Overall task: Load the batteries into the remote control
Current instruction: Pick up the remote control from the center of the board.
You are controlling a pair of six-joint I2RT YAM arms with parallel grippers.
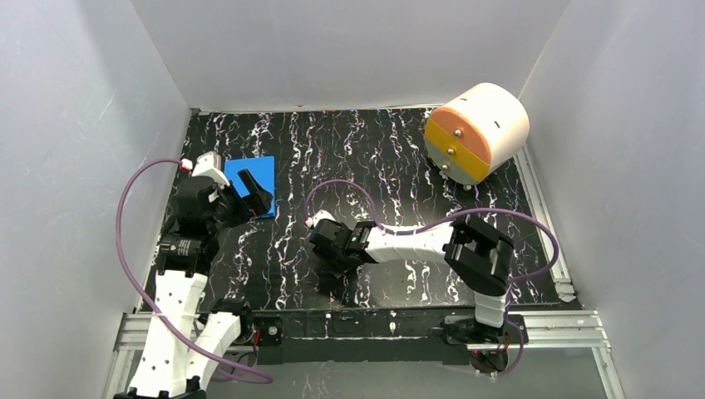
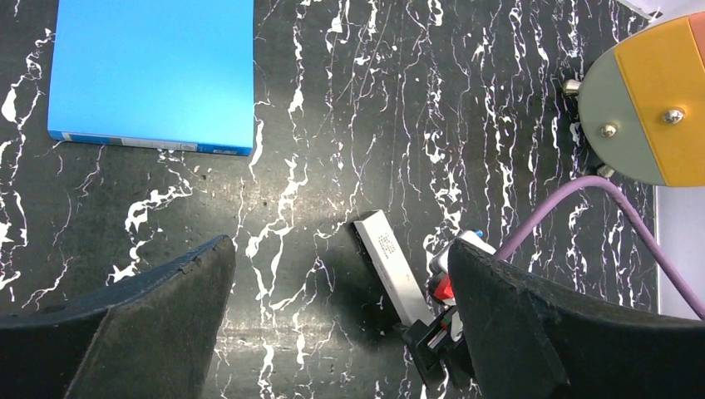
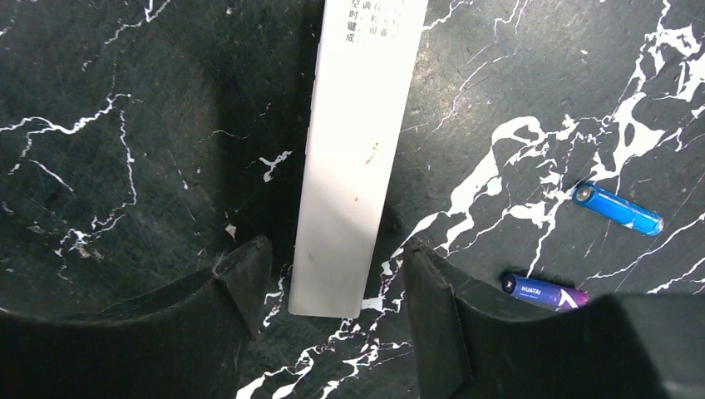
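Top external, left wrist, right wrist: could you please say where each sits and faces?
Top external: above and behind the bases, looking down on the table; both arms show.
Left wrist: looks forward over the blue pad, remote control and drum; left pincer shows.
Right wrist: looks down on the batteries; right pincer straddles the remote control.
Wrist views share the remote control.

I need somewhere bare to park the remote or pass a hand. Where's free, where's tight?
Free: the back stretch of table between the blue pad and the drum. Crowded: around the right pincer, open astride the remote control, with both batteries lying close beside.
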